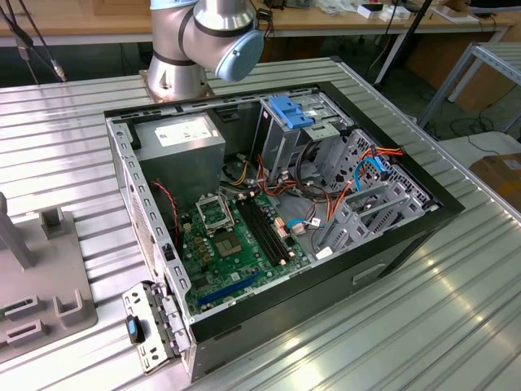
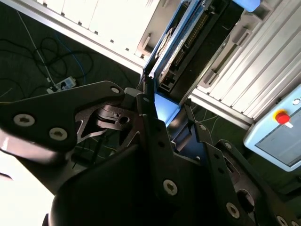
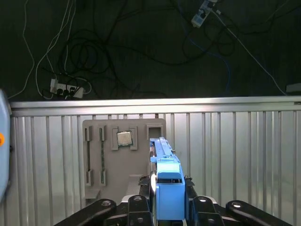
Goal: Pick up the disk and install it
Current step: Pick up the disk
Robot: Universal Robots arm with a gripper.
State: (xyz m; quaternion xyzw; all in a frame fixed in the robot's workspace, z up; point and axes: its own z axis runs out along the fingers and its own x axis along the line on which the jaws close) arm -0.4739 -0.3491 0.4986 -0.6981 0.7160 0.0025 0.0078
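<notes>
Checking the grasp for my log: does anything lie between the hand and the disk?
Nothing. In the first wrist view the hand is shut on the disk, pressed directly against it on both sides.

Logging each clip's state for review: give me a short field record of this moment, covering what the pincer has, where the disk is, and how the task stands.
pincer: shut on the disk
disk: held edge-on, blue rail visible in both wrist views
behind it in the first wrist view: grey fixture plate carrying a chip, on the ribbed table
computer case: open, lying on the table
task state: disk picked up, not installed
</notes>
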